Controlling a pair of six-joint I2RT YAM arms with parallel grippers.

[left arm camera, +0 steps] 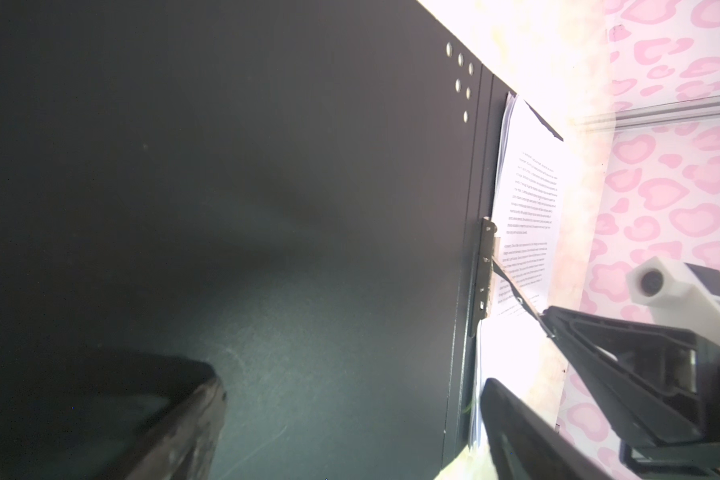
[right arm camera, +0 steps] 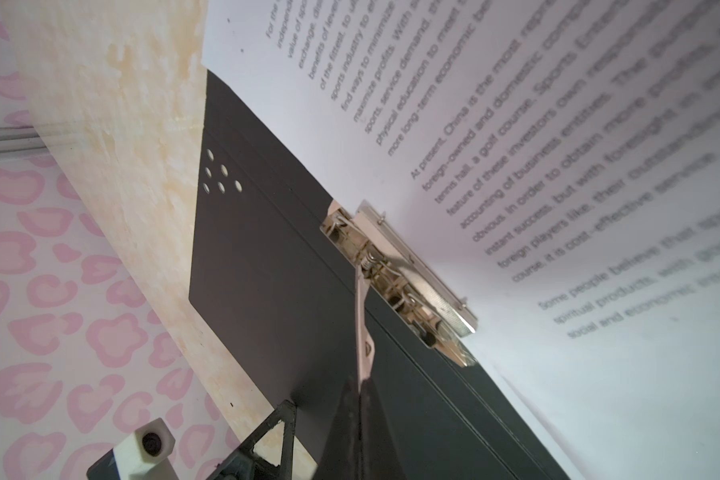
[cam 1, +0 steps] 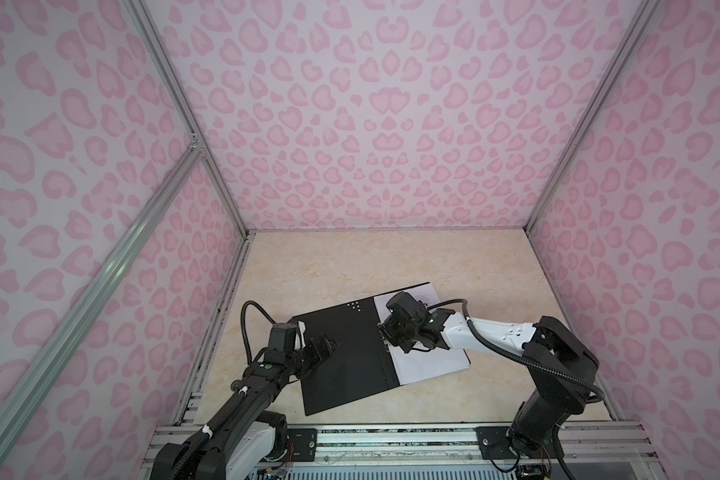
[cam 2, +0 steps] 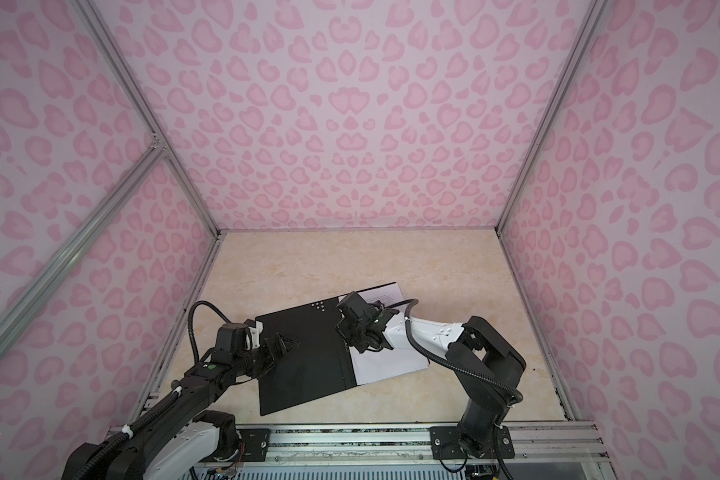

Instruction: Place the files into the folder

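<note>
Right tool (right arm camera: 360, 388): closed on the thin pale lever (right arm camera: 363, 320) of the metal clip (right arm camera: 408, 270) at the spine of the open black folder (cam 1: 341, 365), which lies flat on the beige marbled desk (cam 1: 350, 266). Left tool (cam 1: 329, 343): spread wide over my folder's bare left flap, holding nothing. The white printed files (cam 1: 429, 357) lie on the right flap. Both wrist views show the pinch; in both top views it is too small to make out.
</note>
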